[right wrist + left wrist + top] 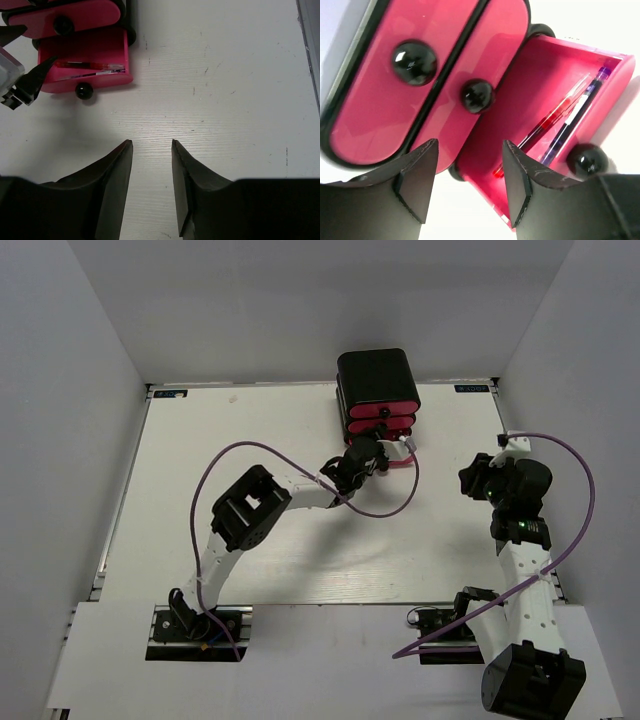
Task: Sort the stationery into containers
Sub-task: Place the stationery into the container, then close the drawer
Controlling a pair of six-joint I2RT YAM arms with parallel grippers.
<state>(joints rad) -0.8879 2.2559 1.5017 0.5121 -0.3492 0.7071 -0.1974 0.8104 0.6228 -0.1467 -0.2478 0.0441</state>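
— Top view?
— I see the black cabinet at the counter's far edge, with my left gripper just in front of it.
— Left wrist?
— Jaws spread, nothing held. A red pen and a blue pen lie in the open bottom drawer.
— Right wrist?
— My right gripper is spread too, empty, over the counter and well apart from that drawer.

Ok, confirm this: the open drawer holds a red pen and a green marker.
Wrong in one respect: the open drawer holds a red pen and a blue pen, not a green marker. The left wrist view shows both lying inside it.
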